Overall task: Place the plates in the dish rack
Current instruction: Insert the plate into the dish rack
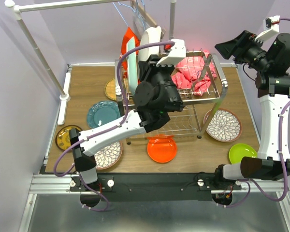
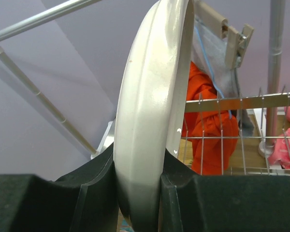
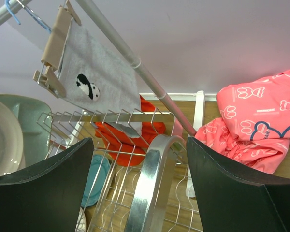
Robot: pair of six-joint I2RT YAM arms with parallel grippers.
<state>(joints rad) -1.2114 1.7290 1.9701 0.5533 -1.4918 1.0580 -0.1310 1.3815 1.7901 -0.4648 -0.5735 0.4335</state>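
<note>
My left gripper (image 2: 137, 193) is shut on the lower rim of a white plate (image 2: 150, 106) and holds it upright on edge over the left end of the chrome dish rack (image 1: 221, 83); the plate also shows in the top view (image 1: 150, 36). A mint plate (image 1: 132, 59) stands in the rack's slots beside it. My right gripper (image 3: 140, 193) is open, in the air to the right of the rack. On the table lie teal (image 1: 103, 114), tan (image 1: 110, 90), yellow patterned (image 1: 67, 137), orange (image 1: 162, 149), lime green (image 1: 242, 153) and two floral plates (image 1: 108, 155) (image 1: 223, 124).
A pink cloth (image 1: 191, 72) lies on the table behind the rack. An orange-red cloth (image 1: 128, 42) and a grey cloth (image 3: 96, 82) hang from the white clothes rail (image 1: 67, 5) behind the rack. The rail's post (image 1: 64, 95) stands at the table's left.
</note>
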